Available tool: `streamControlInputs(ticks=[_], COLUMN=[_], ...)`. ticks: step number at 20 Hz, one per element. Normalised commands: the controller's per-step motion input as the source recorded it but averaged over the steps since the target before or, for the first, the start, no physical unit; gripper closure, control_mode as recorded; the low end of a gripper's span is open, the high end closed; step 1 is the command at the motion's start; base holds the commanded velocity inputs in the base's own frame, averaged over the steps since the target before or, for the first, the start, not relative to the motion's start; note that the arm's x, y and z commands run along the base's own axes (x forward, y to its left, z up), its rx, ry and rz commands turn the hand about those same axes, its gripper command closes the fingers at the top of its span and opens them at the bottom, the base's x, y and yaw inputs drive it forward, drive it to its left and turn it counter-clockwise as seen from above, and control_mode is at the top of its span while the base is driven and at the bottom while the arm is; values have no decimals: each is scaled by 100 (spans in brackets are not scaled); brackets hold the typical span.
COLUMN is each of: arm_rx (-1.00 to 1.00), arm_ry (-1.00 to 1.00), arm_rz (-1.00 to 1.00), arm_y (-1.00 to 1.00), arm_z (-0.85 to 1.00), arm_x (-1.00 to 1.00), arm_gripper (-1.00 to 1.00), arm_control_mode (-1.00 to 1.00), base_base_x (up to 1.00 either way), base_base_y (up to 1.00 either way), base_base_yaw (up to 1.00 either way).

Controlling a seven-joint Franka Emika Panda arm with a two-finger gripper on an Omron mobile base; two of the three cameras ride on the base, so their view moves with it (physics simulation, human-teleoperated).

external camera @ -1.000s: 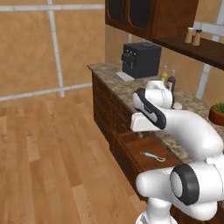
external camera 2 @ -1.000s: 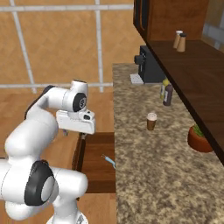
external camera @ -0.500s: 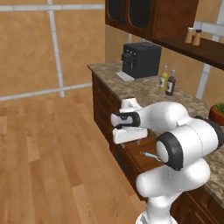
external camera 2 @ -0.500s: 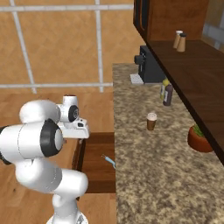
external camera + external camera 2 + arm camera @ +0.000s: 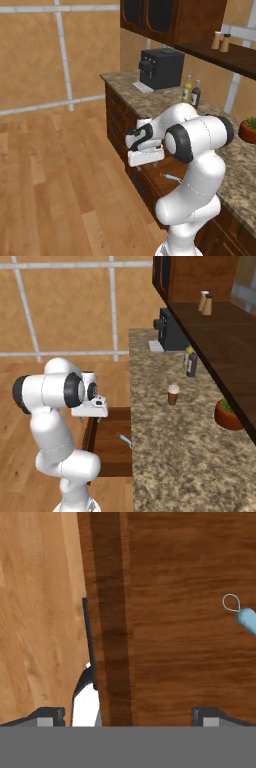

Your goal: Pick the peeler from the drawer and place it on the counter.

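From the left base view, the drawer (image 5: 162, 182) stands pulled partly open under the counter (image 5: 220, 150), so that part of the job is not done yet. The gripper (image 5: 145, 159) hangs above the drawer's outer, front end, and the peeler (image 5: 170, 177) lies on the drawer floor, below it and off toward the counter side, well apart from the fingers. Nothing is held. On the counter beyond are a black coffee machine (image 5: 161, 68), two bottles (image 5: 190, 92) and a potted plant (image 5: 247, 131).

Over to the right base view: same story from the other side. The gripper (image 5: 91, 412) hovers by the drawer's (image 5: 112, 451) front edge, with the peeler (image 5: 125, 440) lower down and toward the counter (image 5: 190, 456), close against the counter's rim. A small cup (image 5: 173, 394) stands on the granite, and there looks to be plenty of bare slab for the drop-off.

Now the hand view, looking straight down: the two fingertips (image 5: 47, 716) sit wide apart at the bottom, with nothing between them. Under them run the drawer's front panel (image 5: 110, 612) and its dark handle (image 5: 89, 642); the drawer floor spreads to the right. The peeler (image 5: 242, 614) is up at the far right edge, silver loop pointing inward, blue handle cut off by the frame.

So, my read: drawer partly open, grasp not yet started. Left to do: pull the drawer further open, shift over the peeler, descend, close, lift, and set it on the counter.
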Motion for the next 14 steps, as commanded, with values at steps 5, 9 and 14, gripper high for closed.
streamControlInputs(ticks=[5,9,14], arm_rx=[0,0,1], arm_ry=[3,0,-1], arm_rz=[0,0,0], arm_y=[2,22,95], arm_z=[-71,-61,-21], arm_x=[0,0,-22], arm_gripper=[-100,-100,-100], arm_control_mode=[-100,-100,-100], base_base_x=[0,0,0], base_base_y=[0,0,0], base_base_yaw=[0,0,0])
